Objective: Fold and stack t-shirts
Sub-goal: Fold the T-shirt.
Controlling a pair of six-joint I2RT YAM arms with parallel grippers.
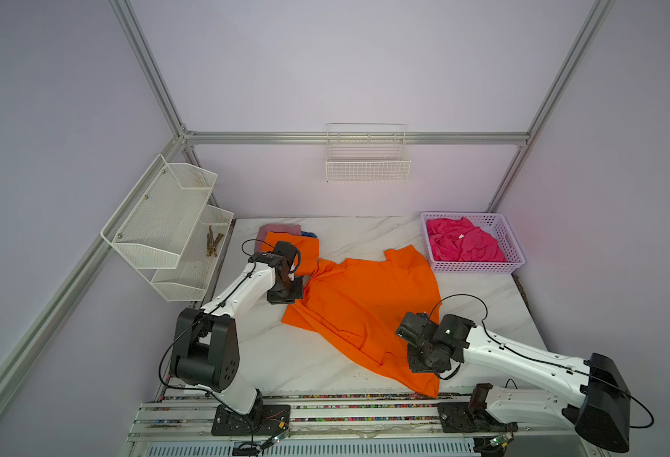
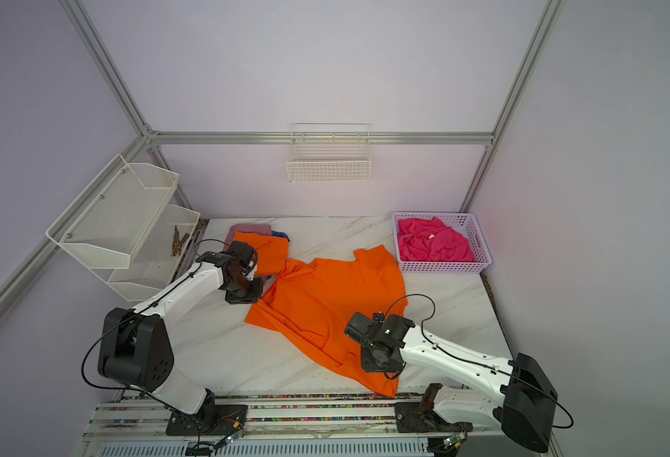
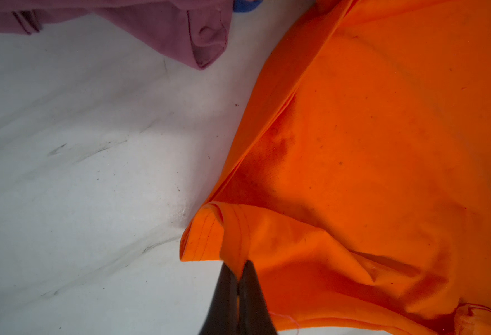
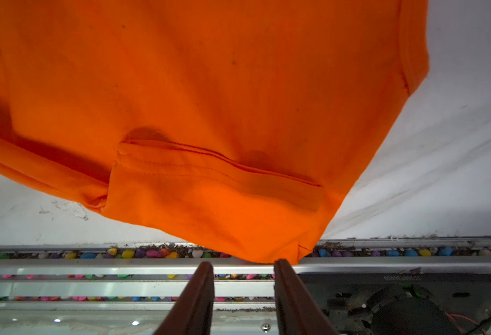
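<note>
Pinches a hem fold of the orange shirt (image 1: 365, 300) in the left gripper (image 3: 240, 271), fingers closed tight on the cloth, toward the left edge of the table (image 1: 365, 233). Holds the right gripper (image 4: 243, 265) with fingers apart and nothing between them, just beside that shirt's corner at the near edge. Sees the shirt spread and wrinkled over the table's middle, the corner draped past the near edge. Finds a folded orange shirt (image 1: 307, 253) at the far left corner, overlapping a mauve shirt (image 1: 278, 229) and a blue shirt (image 1: 309, 234). Finds a pink shirt (image 1: 464, 243) crumpled in the basket (image 1: 472, 267) at the far right corner.
</note>
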